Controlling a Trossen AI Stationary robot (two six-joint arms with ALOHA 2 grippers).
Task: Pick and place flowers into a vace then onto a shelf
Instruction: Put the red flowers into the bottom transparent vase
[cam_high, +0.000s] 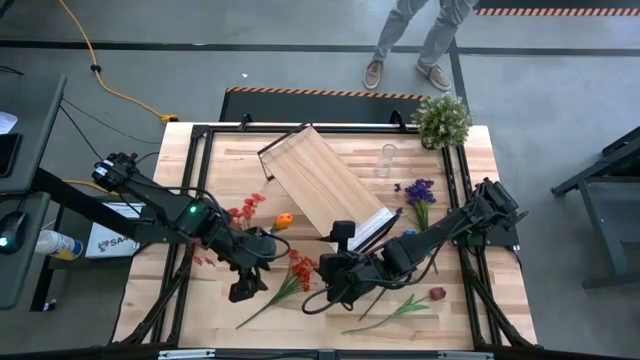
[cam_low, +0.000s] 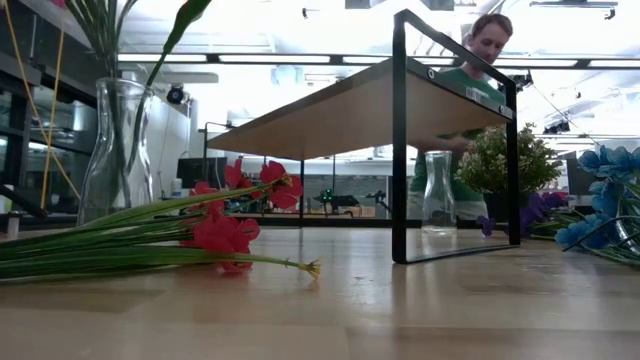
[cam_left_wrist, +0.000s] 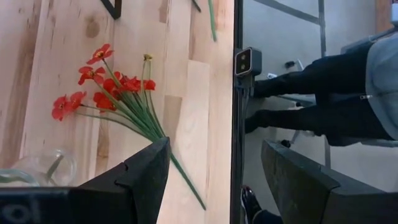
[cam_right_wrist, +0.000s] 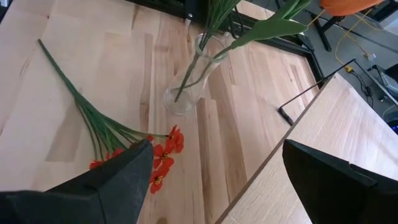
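Observation:
A glass vase (cam_right_wrist: 185, 87) stands left of the middle and holds green stems and an orange bloom (cam_high: 284, 220). A red-bloomed bunch of flowers (cam_high: 300, 270) lies flat on the table near it, also seen in the right wrist view (cam_right_wrist: 163, 157) and the left wrist view (cam_left_wrist: 102, 87). More red blooms (cam_high: 250, 208) stand in the vase. Purple-blue flowers (cam_high: 418, 192) and a dark red one (cam_high: 437, 294) lie on the right. The shelf (cam_high: 325, 185) stands on the table's middle. My left gripper (cam_high: 243, 288) and right gripper (cam_high: 322, 293) hover open on either side of the red bunch.
An empty glass vase (cam_high: 387, 160) stands beyond the shelf, and a bushy potted plant (cam_high: 443, 120) stands at the far right corner. A person stands past the far edge (cam_high: 410, 40); dark-trousered legs (cam_left_wrist: 323, 93) show beyond the near edge.

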